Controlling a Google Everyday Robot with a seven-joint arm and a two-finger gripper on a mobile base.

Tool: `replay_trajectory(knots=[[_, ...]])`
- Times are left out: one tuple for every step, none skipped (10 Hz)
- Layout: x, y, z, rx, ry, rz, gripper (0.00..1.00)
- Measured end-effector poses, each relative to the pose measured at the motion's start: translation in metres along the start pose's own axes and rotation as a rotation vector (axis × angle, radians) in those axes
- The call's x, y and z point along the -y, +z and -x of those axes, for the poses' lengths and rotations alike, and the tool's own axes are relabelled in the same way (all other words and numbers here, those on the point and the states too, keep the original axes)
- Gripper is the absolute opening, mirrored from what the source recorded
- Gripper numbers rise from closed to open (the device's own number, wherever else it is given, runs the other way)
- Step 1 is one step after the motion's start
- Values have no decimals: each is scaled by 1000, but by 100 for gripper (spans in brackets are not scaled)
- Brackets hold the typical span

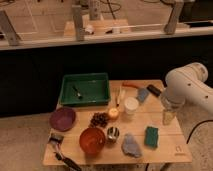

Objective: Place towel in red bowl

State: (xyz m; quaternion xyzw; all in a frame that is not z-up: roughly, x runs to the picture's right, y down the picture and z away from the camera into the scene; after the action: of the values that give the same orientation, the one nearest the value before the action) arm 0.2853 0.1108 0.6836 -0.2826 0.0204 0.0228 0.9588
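The red bowl (92, 140) stands near the table's front edge, left of the middle. The towel (131, 146) is a crumpled grey-blue cloth lying on the table just right of the bowl, past a small metal cup (113, 133). My white arm (189, 86) reaches in from the right. My gripper (169, 113) hangs down over the table's right side, up and to the right of the towel and apart from it. Nothing shows in the gripper.
A green tray (85, 89) sits at the back left and a purple bowl (63, 118) at the left. A green sponge (151, 136), white cup (131, 106), grapes (99, 119), an orange fruit (113, 113) and a brush (59, 145) lie around. A blue-grey object (142, 95) is near the back.
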Motion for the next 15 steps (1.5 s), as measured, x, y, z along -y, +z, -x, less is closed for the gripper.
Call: replay_trajectory(knots=[[0,0,0,0,0,0,80],[0,0,0,0,0,0,80],[0,0,0,0,0,0,80],[0,0,0,0,0,0,80],[0,0,0,0,0,0,80],[0,0,0,0,0,0,80],[0,0,0,0,0,0,80],[0,0,0,0,0,0,80],[0,0,0,0,0,0,80],[0,0,0,0,-1,1,80],[-4,2,3,0,-9,7,80],[-13,7,10,2,-30,18,80],[-31,14,25,10,-60,33,80],[-53,19,39,21,-76,44,80],[-76,25,48,38,-84,55,80]])
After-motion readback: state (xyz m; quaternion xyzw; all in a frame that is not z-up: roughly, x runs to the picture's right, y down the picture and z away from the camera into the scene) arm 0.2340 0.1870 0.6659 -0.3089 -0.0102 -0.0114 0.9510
